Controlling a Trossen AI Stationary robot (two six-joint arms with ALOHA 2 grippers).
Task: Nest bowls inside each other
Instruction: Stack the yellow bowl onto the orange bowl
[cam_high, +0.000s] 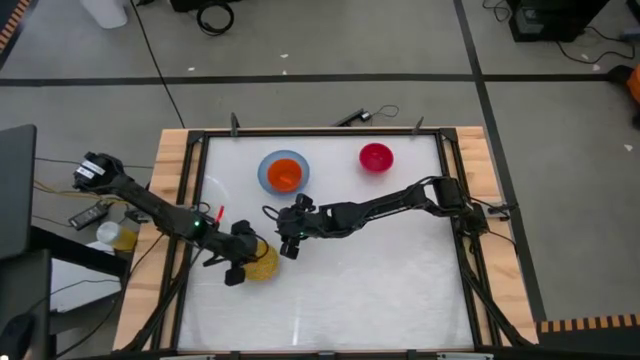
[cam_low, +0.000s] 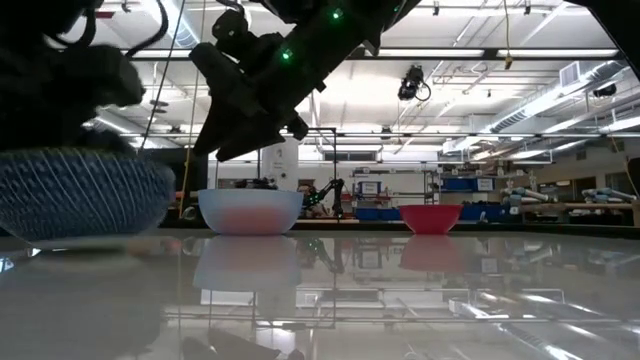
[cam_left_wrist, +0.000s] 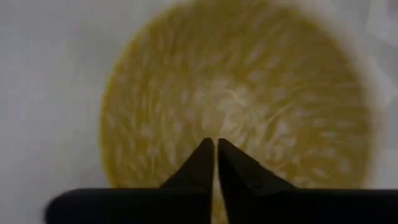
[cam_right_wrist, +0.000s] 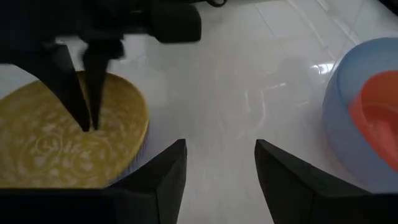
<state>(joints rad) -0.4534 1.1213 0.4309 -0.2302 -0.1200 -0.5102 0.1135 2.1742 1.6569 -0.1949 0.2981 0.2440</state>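
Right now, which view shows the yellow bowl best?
The left wrist view: the yellow bowl fills it, with the left gripper shut over its inside. The right wrist view shows part of it, the high view has it half hidden, and the low view shows only its outer wall.

I see a white glossy table (cam_high: 380, 270) with a wooden border. Directly on it rest a light blue bowl (cam_high: 270, 170) near the far edge, a magenta bowl (cam_high: 376, 157) beside it, apart, and a yellow bowl (cam_high: 262, 264) toward the left.
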